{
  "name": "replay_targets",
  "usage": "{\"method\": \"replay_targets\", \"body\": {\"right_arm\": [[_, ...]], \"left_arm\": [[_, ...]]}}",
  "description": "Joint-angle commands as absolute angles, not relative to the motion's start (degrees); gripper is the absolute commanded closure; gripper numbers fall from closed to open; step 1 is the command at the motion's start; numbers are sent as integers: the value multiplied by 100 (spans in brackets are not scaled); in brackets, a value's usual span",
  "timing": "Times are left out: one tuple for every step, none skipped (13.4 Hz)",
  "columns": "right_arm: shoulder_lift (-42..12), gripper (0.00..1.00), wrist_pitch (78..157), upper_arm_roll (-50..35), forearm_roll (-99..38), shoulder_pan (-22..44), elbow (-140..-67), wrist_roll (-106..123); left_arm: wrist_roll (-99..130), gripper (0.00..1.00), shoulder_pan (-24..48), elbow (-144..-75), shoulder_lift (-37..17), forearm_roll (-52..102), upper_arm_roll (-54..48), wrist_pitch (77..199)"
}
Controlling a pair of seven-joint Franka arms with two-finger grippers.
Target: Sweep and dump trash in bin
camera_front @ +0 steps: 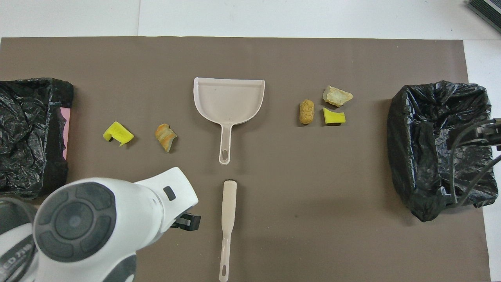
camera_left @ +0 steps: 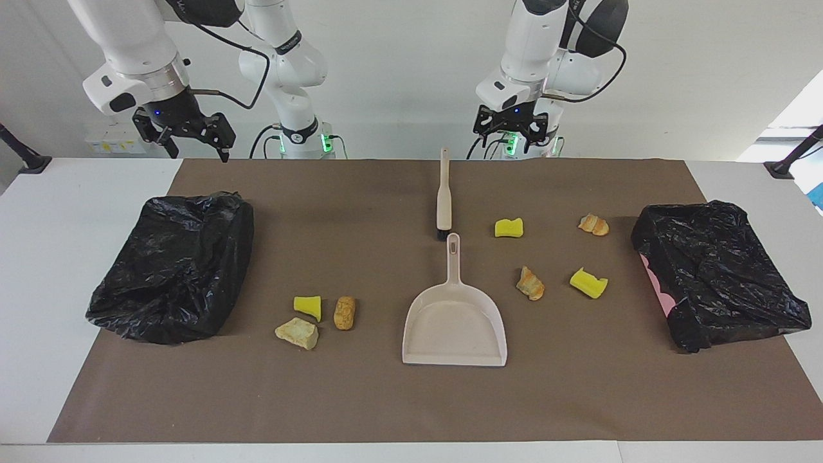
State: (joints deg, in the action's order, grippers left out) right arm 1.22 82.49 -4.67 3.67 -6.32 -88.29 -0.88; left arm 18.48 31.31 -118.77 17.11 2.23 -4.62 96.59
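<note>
bins: two black-bagged bins (camera_left: 173, 267) (camera_left: 717, 270), one at each end of the table (camera_left: 411, 399)
dustpan: one beige plastic dustpan (camera_left: 455, 321), mid-table
brush: one beige brush (camera_left: 443, 196)
trash: seven scraps, three yellow sponge chunks (camera_left: 508, 227) (camera_left: 588, 283) (camera_left: 308, 306), four tan bread lumps (camera_left: 593, 224) (camera_left: 530, 283) (camera_left: 344, 312) (camera_left: 297, 333), all on the mat; overhead, the left arm hides two
pincers: left pincer (camera_left: 512, 132) and right pincer (camera_left: 193, 138) both spread, empty

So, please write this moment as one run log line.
stage: not started | left gripper: open, raised, moving | right gripper: open, raised, waiting | brush: untouched | dustpan: empty | trash: seven scraps on mat
</note>
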Motion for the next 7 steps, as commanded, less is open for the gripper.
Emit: {"method": "replay_targets", "body": {"right_arm": [[71, 0, 8191, -536, 177, -633, -8789, 105], [-17, 0, 8200, -545, 45, -615, -8789, 79], [-131, 0, 8244, -554, 27, -493, -8780, 53], [-236, 0, 8279, -562, 18, -301, -8780, 44], [-446, 0, 8375, -562, 0, -160, -8754, 18], [-614, 0, 8559, -580, -52, -36, -8719, -78], [-746, 0, 8735, -571, -44, 139, -8719, -175]], "left_arm": [[2144, 0, 3524, -12567, 2145, 299, -378, 9914], [2153, 0, 3533, -12673, 2153, 325, -378, 9931], [2153, 0, 3612, -12735, 2153, 377, -378, 9975], [2179, 0, 3743, -12822, 2119, 421, -378, 10089], [2267, 0, 3849, -12980, 2109, 439, -378, 10255], [2372, 0, 3945, -13086, 2144, 474, -378, 10370], [2460, 0, 4068, -13078, 2110, 570, -378, 10397]]}}
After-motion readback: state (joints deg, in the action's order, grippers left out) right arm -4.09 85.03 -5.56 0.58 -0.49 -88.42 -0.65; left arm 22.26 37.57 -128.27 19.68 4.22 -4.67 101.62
